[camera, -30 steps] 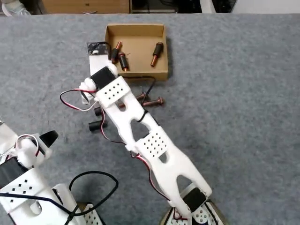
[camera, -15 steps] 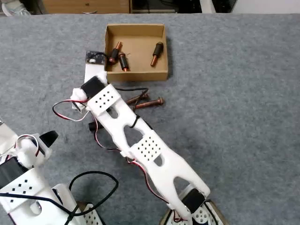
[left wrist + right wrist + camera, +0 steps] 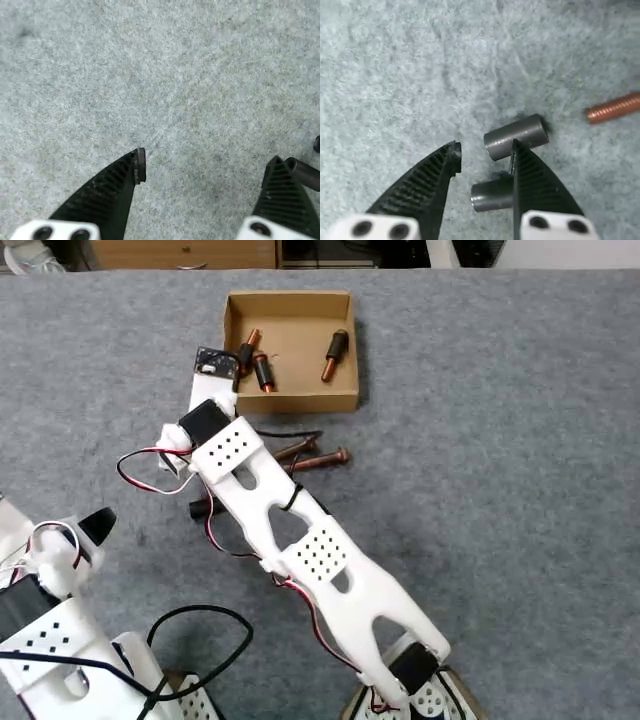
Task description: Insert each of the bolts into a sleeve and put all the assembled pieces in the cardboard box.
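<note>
The cardboard box (image 3: 292,399) at the back of the table holds three assembled pieces (image 3: 335,354). Two copper bolts (image 3: 312,456) lie on the carpet in front of it. My right arm (image 3: 270,510) stretches across them toward the box's left corner. My right gripper (image 3: 484,148) is open just above two black sleeves: one (image 3: 516,136) lies by the fingertips, the other (image 3: 490,196) is partly hidden behind a finger. A bolt's threaded end (image 3: 612,107) lies farther off. My left gripper (image 3: 207,165) hangs open over bare carpet, with a sleeve (image 3: 305,172) beside one finger.
A grey carpet (image 3: 500,440) covers the table, with free room to the right of the box. My left arm (image 3: 60,640) sits at the near left corner, and loose cables (image 3: 200,615) trail between the two bases. A sleeve (image 3: 199,508) peeks out beside my right arm.
My right arm's wrist has pulled back from the box's left side and dropped toward the sleeves. The left arm has shifted slightly to the left.
</note>
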